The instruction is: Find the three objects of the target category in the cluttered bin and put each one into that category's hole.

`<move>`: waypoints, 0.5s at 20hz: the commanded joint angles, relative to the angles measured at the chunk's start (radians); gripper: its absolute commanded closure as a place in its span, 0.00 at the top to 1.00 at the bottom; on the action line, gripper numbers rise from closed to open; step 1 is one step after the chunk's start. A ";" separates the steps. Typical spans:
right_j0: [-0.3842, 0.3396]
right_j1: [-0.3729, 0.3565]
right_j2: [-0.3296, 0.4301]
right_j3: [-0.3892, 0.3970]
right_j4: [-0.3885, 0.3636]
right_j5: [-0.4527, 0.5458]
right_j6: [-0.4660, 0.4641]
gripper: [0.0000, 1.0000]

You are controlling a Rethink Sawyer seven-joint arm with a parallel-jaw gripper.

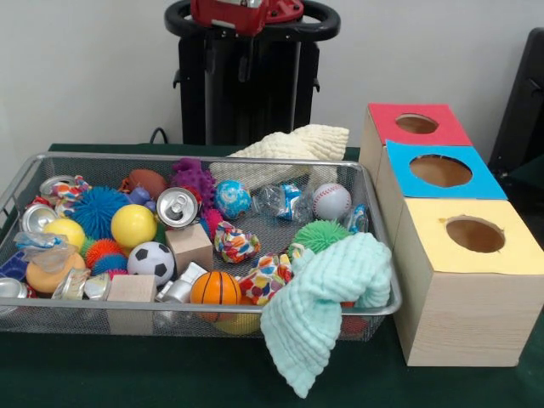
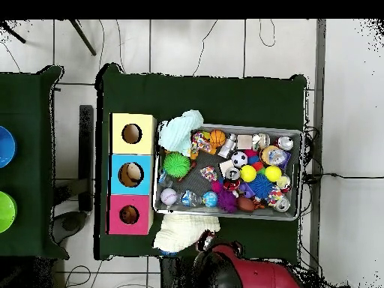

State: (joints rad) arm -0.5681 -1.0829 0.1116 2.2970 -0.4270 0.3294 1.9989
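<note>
Currently parking arm point(image 1: 246, 13) at top centre, gripper state impossible to tell; bin point(image 1: 374, 308) sitting lower left beside red-topped hole point(image 1: 416, 124).

We see a mint-green cloth point(image 1: 327, 302) draped over the lower right of the frame's centre, and a cream cloth point(image 1: 289, 153) lying above it, toward the top middle. At centre left sit a yellow ball point(image 1: 133, 225), a soccer ball point(image 1: 150, 262), an orange basketball point(image 1: 215, 288) and a soda can point(image 1: 178, 206). On the right stand a blue-topped box point(image 1: 442, 170) and, below it, a yellow-topped box point(image 1: 472, 242).
</note>
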 commanded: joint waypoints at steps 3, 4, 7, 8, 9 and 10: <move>-0.075 0.115 0.145 -0.194 -0.131 -0.086 -0.092 1.00; -0.089 0.123 0.158 -0.202 -0.136 -0.083 -0.101 1.00; -0.116 0.142 0.184 -0.227 -0.163 -0.081 -0.110 1.00; -0.125 0.149 0.193 -0.236 -0.173 -0.079 -0.112 1.00; -0.132 0.154 0.201 -0.245 -0.179 -0.076 -0.114 1.00; -0.140 0.162 0.208 -0.253 -0.188 -0.077 -0.116 1.00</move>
State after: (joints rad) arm -0.6546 -1.0021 0.1898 2.1984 -0.5306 0.3000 1.9989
